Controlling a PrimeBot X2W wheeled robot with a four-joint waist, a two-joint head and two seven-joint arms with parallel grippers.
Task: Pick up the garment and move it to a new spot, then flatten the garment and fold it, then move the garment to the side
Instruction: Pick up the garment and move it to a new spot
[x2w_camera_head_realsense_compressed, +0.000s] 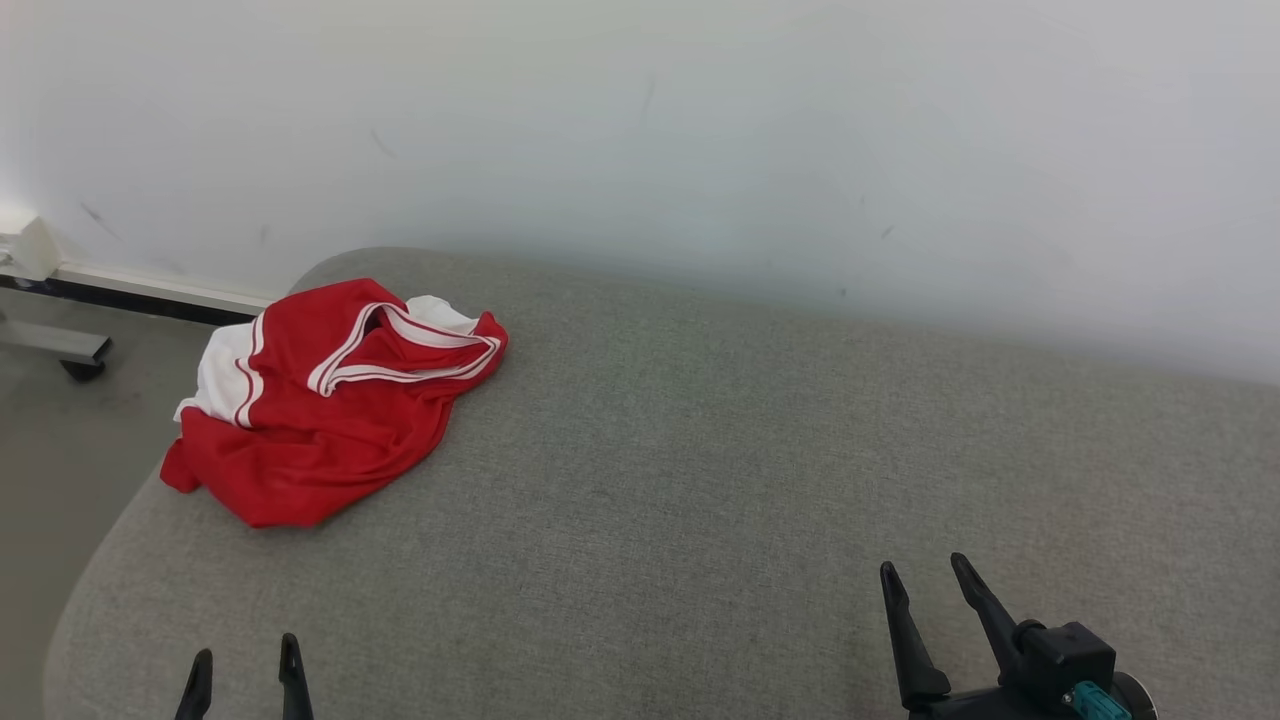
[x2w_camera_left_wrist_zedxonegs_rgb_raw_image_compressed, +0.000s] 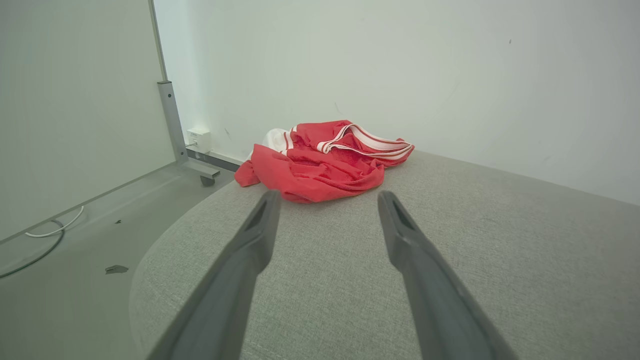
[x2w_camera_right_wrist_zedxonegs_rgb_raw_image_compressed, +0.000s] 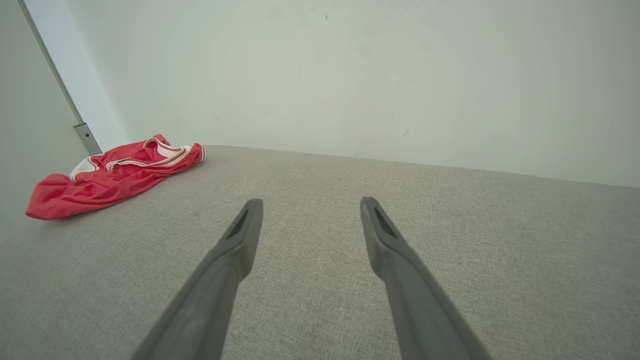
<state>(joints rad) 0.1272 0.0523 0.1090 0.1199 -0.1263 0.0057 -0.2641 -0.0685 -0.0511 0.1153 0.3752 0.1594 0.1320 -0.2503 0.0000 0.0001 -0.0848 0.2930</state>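
**One Crumpled Jersey, Two Empty Grippers**

From the head view, a single red garment (x2w_camera_head_realsense_compressed: 330, 410) with white trim lay bunched at the far left corner of the grey padded surface (x2w_camera_head_realsense_compressed: 720, 450), close to its rounded edge. The left gripper (x2w_camera_head_realsense_compressed: 246, 652) sat at the lower left and the right gripper (x2w_camera_head_realsense_compressed: 925, 572) at the lower right. There were two in all, both with fingers spread wide and nothing between them, and both well apart from the cloth.

In the left wrist view, the garment (x2w_camera_left_wrist_zedxonegs_rgb_raw_image_compressed: 325, 165) was straight ahead beyond the parted fingers (x2w_camera_left_wrist_zedxonegs_rgb_raw_image_compressed: 250, 240), heaped in loose folds. It looked thin, light and limp — probably a slick mesh that would slide and sag. A pinch on the white-trimmed band or on a thick fold would likely hold best.

In the right wrist view, the garment (x2w_camera_right_wrist_zedxonegs_rgb_raw_image_compressed: 110, 175) lay off to the left, far from that gripper's open fingers (x2w_camera_right_wrist_zedxonegs_rgb_raw_image_compressed: 400, 260) — one piece only, untouched.
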